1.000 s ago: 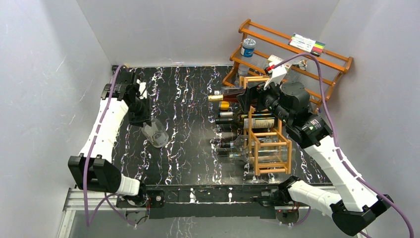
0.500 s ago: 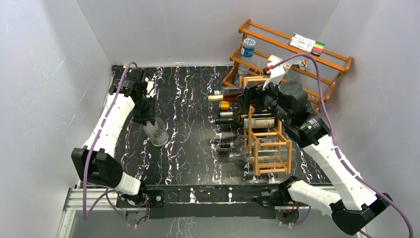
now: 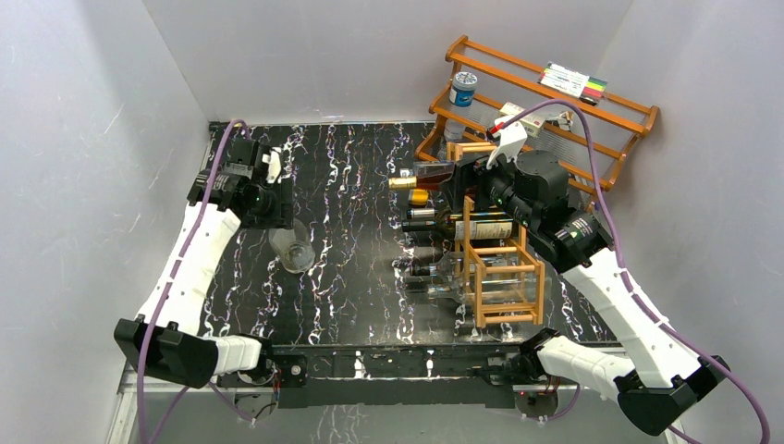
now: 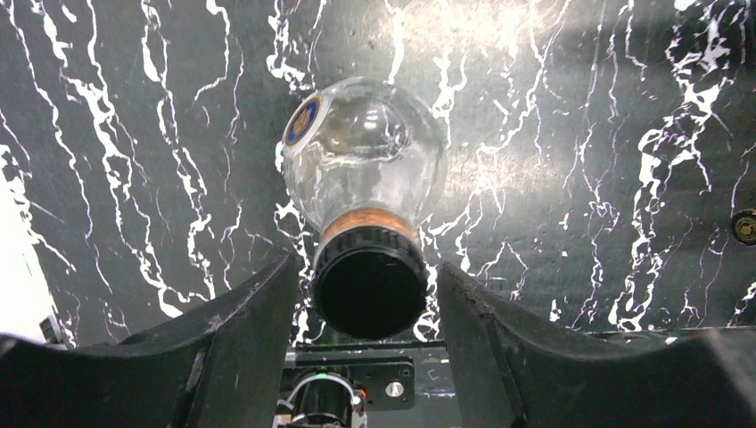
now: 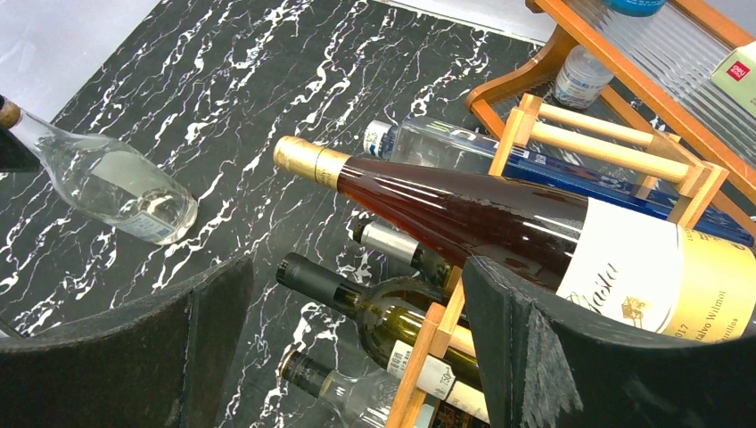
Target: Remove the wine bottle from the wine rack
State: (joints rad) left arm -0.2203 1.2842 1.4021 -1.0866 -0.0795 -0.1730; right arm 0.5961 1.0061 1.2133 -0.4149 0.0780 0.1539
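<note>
The wine rack [image 3: 500, 270] [image 5: 615, 134], an orange-brown lattice, stands at the right and holds several bottles lying with their necks to the left. Topmost is an amber wine bottle [image 3: 422, 177] [image 5: 446, 201] with a gold foil neck. My right gripper [image 3: 465, 181] [image 5: 357, 276] hovers wide open over the rack's left side, above the bottle necks, with nothing between its fingers. At the left a clear bottle [image 3: 294, 250] [image 4: 365, 160] stands upright on the table. My left gripper [image 3: 275, 209] [image 4: 367, 294] is open around its black cap [image 4: 370, 285], with a thin gap on each side.
A larger two-tier wooden shelf [image 3: 618, 116] stands in the back right corner, carrying a blue jar [image 3: 462, 89] with a whitish lid and markers [image 3: 573, 83]. Grey walls close in the black marbled table [image 3: 361, 268] on three sides.
My left gripper has opened off the clear bottle's cap, and the left arm has risen a little. The bottle stays standing. The right gripper has barely moved.
</note>
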